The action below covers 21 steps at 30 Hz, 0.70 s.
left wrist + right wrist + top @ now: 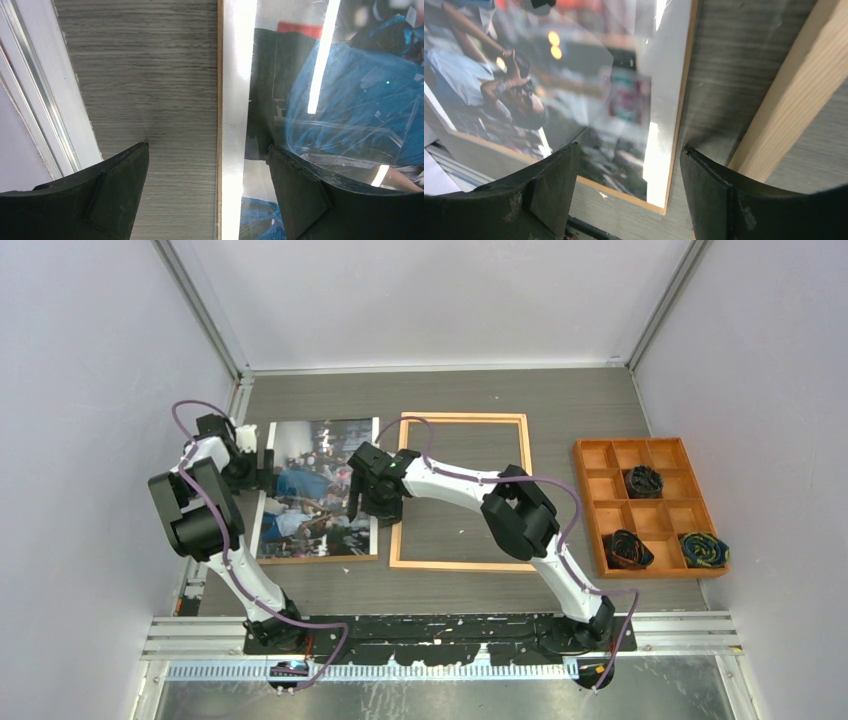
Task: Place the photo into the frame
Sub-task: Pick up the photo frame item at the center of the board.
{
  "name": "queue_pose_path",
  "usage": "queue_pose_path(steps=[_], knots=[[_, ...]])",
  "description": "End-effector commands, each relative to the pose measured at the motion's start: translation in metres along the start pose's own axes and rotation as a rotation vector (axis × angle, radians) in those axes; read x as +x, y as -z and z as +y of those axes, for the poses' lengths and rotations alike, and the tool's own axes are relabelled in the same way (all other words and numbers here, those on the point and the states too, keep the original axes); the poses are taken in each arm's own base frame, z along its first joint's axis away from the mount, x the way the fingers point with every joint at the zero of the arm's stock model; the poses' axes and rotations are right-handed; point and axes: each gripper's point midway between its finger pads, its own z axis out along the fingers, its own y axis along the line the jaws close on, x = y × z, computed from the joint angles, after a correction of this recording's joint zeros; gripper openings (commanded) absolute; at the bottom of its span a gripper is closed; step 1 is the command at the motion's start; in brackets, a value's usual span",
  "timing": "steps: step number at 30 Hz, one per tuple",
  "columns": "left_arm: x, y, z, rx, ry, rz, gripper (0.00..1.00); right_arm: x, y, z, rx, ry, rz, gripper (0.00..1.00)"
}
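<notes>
The photo (318,490) lies flat and face up on the table, left of the frame (465,418), a thin light-wood rectangle with the tabletop showing through it. My left gripper (262,468) stands open astride the photo's left edge (235,100), one finger over bare table and the other over the glossy print. My right gripper (362,502) is open astride the photo's right edge, close to its near right corner (664,200). One wooden bar of the frame (794,100) runs just beyond its right finger. Nothing is gripped by either one.
An orange compartment tray (628,442) stands at the right with three dark bundles (644,480) in its cells. White walls close in the table on three sides. An aluminium rail (45,100) runs along the left edge beside my left gripper.
</notes>
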Motion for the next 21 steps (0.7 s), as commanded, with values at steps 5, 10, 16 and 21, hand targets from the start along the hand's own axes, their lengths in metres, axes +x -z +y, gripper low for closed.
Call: queue_pose_path(steps=[5, 10, 16, 21], knots=[[0.025, -0.013, -0.007, -0.023, -0.048, 0.084, 0.90, 0.003, 0.052, 0.046, -0.148, 0.007, -0.018, 0.75], [0.025, -0.013, -0.008, -0.023, -0.055, 0.087, 0.90, 0.002, 0.056, 0.057, -0.194, 0.010, -0.022, 0.74], [0.022, -0.008, -0.008, -0.016, -0.064, 0.089, 0.89, -0.005, 0.055, 0.032, -0.070, 0.018, -0.065, 0.76], [0.007, 0.017, -0.009, 0.025, -0.052, 0.055, 0.90, 0.002, 0.044, 0.013, -0.003, 0.025, -0.043, 0.78]])
